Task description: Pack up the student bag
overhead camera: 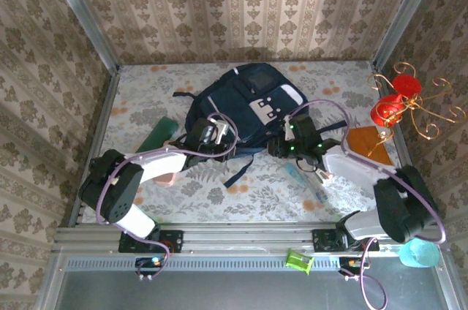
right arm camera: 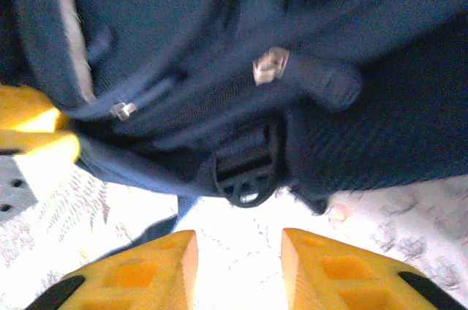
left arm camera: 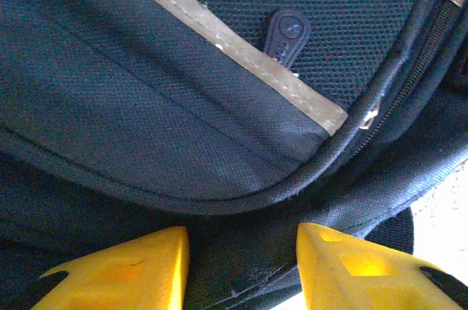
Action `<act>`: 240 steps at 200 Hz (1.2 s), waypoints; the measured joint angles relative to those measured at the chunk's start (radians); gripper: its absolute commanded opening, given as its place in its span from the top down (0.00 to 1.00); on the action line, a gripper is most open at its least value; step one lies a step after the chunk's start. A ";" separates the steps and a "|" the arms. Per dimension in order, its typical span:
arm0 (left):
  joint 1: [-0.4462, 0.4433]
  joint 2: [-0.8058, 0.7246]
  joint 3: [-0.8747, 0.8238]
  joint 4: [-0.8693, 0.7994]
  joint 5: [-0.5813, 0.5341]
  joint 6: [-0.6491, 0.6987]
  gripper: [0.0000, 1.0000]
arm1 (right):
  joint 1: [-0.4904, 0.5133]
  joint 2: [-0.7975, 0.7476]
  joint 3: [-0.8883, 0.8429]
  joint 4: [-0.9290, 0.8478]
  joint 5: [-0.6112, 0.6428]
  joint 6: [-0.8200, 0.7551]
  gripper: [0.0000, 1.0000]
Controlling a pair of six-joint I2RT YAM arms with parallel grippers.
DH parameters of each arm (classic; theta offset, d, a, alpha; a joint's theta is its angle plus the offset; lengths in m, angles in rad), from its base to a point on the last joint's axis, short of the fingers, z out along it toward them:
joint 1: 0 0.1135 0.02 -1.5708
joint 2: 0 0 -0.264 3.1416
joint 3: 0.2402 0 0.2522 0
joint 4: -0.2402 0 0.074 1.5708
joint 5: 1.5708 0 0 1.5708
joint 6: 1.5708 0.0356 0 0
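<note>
The student bag [overhead camera: 238,101], dark navy with a white-and-grey patch, lies flat in the middle of the table with its straps trailing toward me. My left gripper [overhead camera: 210,133] is at the bag's near left edge. In the left wrist view it [left arm camera: 243,266] stands open, its yellow fingers [left arm camera: 131,270] straddling navy fabric below a grey stripe [left arm camera: 234,47] and a zip pull [left arm camera: 287,32]. My right gripper [overhead camera: 281,146] is at the near right edge. It [right arm camera: 239,266] is open over bare table, just short of a black strap buckle [right arm camera: 248,167].
A green flat object [overhead camera: 157,134] lies left of the bag, and a pink item [overhead camera: 165,177] sits under the left arm. An orange object [overhead camera: 365,140] and a gold stand with red ornaments [overhead camera: 398,101] are at the right. Pens [overhead camera: 301,175] lie near the right arm.
</note>
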 measured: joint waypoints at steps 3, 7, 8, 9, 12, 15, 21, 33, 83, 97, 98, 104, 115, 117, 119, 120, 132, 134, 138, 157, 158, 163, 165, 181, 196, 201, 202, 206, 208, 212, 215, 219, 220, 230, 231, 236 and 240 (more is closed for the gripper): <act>0.003 0.000 0.000 0.001 0.000 0.000 0.56 | -0.008 -0.011 0.006 -0.003 0.010 0.010 0.52; 0.006 0.000 -0.001 0.003 0.000 0.000 0.55 | -0.016 -0.021 0.012 -0.006 0.018 0.007 0.48; 0.007 0.000 -0.002 0.003 0.000 0.000 0.55 | -0.019 -0.024 0.015 -0.006 0.021 0.010 0.47; 0.007 0.000 -0.002 0.003 0.000 0.000 0.55 | -0.021 -0.025 0.016 -0.006 0.023 0.014 0.46; 0.010 0.000 -0.002 0.004 0.000 0.000 0.55 | -0.030 -0.030 0.021 -0.007 0.030 0.022 0.43; 0.012 0.000 -0.002 0.005 0.000 0.000 0.55 | -0.037 -0.033 0.026 -0.006 0.035 0.023 0.41; 0.013 0.000 -0.004 0.008 0.000 0.000 0.55 | -0.055 -0.034 0.035 -0.006 0.046 0.035 0.38; 0.014 0.000 -0.008 0.016 0.000 0.001 0.55 | -0.080 -0.019 0.042 0.002 0.060 0.074 0.34; 0.012 -0.012 -0.038 0.059 0.008 0.000 0.47 | -0.077 0.145 0.056 0.017 0.101 0.186 0.32; 0.011 -0.031 -0.050 0.067 0.016 0.000 0.43 | -0.072 0.187 0.066 0.024 0.124 0.195 0.39; 0.010 -0.032 -0.050 0.067 0.017 -0.001 0.43 | -0.071 0.189 0.066 0.025 0.125 0.196 0.39; 0.010 -0.043 -0.055 0.067 0.019 -0.003 0.41 | -0.069 0.203 0.066 0.032 0.130 0.203 0.43; 0.003 -0.068 -0.063 0.063 0.018 -0.015 0.39 | -0.065 0.230 0.065 0.049 0.134 0.222 0.49; 0.003 -0.073 -0.064 0.062 0.018 -0.015 0.39 | -0.065 0.235 0.064 0.056 0.133 0.220 0.50; 0.001 -0.079 -0.065 0.060 0.017 -0.016 0.39 | -0.064 0.240 0.061 0.065 0.133 0.227 0.51; 0.000 -0.080 -0.066 0.060 0.016 -0.018 0.39 | -0.064 0.241 0.060 0.068 0.132 0.230 0.52; -0.010 -0.109 -0.067 0.054 0.008 -0.027 0.38 | -0.062 0.255 0.030 0.130 0.122 0.251 0.59; -0.011 -0.113 -0.066 0.054 0.006 -0.029 0.38 | -0.061 0.256 0.023 0.147 0.116 0.262 0.60; -0.014 -0.118 -0.066 0.053 0.005 -0.032 0.38 | -0.061 0.257 0.010 0.170 0.109 0.265 0.61; -0.031 -0.129 -0.047 0.027 -0.015 -0.050 0.37 | -0.061 0.262 -0.051 0.290 0.079 0.314 0.66; -0.032 -0.129 -0.045 0.026 -0.015 -0.050 0.37 | -0.061 0.263 -0.052 0.293 0.077 0.315 0.67; -0.037 -0.129 -0.038 0.016 -0.022 -0.053 0.37 | -0.061 0.265 -0.064 0.320 0.069 0.328 0.69; -0.040 -0.129 -0.034 0.012 -0.023 -0.053 0.37 | -0.061 0.266 -0.066 0.327 0.066 0.327 0.69; -0.064 -0.125 -0.005 -0.010 -0.035 -0.063 0.39 | -0.057 0.272 -0.091 0.397 0.044 0.355 0.75; -0.089 -0.097 0.027 -0.014 -0.037 -0.077 0.43 | -0.053 0.276 -0.116 0.460 0.028 0.379 0.80; -0.095 -0.084 0.038 -0.014 -0.037 -0.082 0.44 | -0.051 0.277 -0.124 0.482 0.023 0.388 0.81; -0.096 -0.079 0.041 -0.014 -0.037 -0.083 0.44 | -0.051 0.277 -0.126 0.485 0.023 0.390 0.82; -0.101 -0.065 0.050 -0.013 -0.036 -0.091 0.45 | -0.049 0.279 -0.132 0.503 0.019 0.393 0.82; -0.103 -0.059 0.054 -0.013 -0.036 -0.091 0.45 | -0.049 0.280 -0.136 0.512 0.018 0.399 0.82; -0.108 -0.044 0.062 -0.012 -0.035 -0.098 0.45 | -0.046 0.281 -0.142 0.527 0.013 0.402 0.82; -0.110 -0.035 0.066 -0.012 -0.035 -0.098 0.46 | -0.045 0.283 -0.146 0.540 0.011 0.407 0.82; -0.115 -0.022 0.072 -0.011 -0.035 -0.105 0.46 | -0.042 0.285 -0.150 0.555 0.006 0.413 0.82; -0.115 -0.020 0.072 -0.011 -0.035 -0.105 0.46 | -0.040 0.286 -0.152 0.560 0.006 0.413 0.82; -0.121 0.007 0.082 -0.010 -0.035 -0.113 0.46 | -0.027 0.290 -0.162 0.592 0.000 0.422 0.79; -0.121 0.009 0.083 -0.010 -0.035 -0.114 0.46 | -0.025 0.290 -0.162 0.594 -0.001 0.423 0.78; -0.121 0.021 0.087 -0.010 -0.035 -0.119 0.46 | -0.016 0.290 -0.165 0.606 -0.003 0.423 0.76; -0.121 0.030 0.091 -0.010 -0.037 -0.121 0.46 | -0.004 0.290 -0.166 0.616 -0.008 0.422 0.75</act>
